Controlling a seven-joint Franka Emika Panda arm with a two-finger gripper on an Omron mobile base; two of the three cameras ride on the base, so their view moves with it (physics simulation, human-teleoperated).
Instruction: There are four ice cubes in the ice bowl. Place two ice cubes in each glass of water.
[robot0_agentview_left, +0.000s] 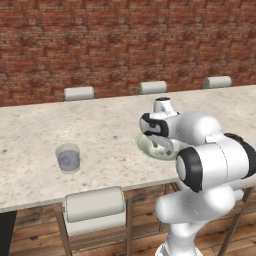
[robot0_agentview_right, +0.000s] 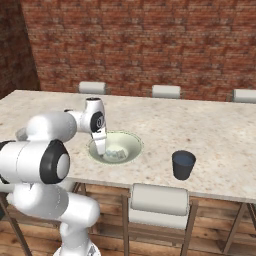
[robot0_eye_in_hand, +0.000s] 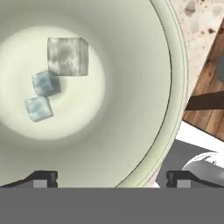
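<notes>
The ice bowl (robot0_agentview_right: 134, 141) stands near the counter's front edge, its left part (robot0_agentview_left: 143, 145) showing beside my arm. My gripper (robot0_agentview_right: 102, 151) reaches down into it, open, with nothing between its fingers. In the hand view the gripper (robot0_eye_in_hand: 111, 180) is over the bowl's rim (robot0_eye_in_hand: 177, 65), and three ice cubes lie on the bowl's floor: a large one (robot0_eye_in_hand: 68, 56) and two small bluish ones (robot0_eye_in_hand: 45, 83) (robot0_eye_in_hand: 38, 108), all away from the fingertips (robot0_eye_in_hand: 41, 178). The see-through glass of water (robot0_agentview_left: 68, 158) stands to the left, the dark navy glass (robot0_agentview_right: 183, 165) to the right.
A long speckled counter (robot0_agentview_left: 100, 125) runs in front of a brick wall. Padded chairs stand at its near edge (robot0_agentview_left: 95, 205) (robot0_agentview_right: 157, 200) and more along the far side (robot0_agentview_right: 166, 91). Wooden floor lies below.
</notes>
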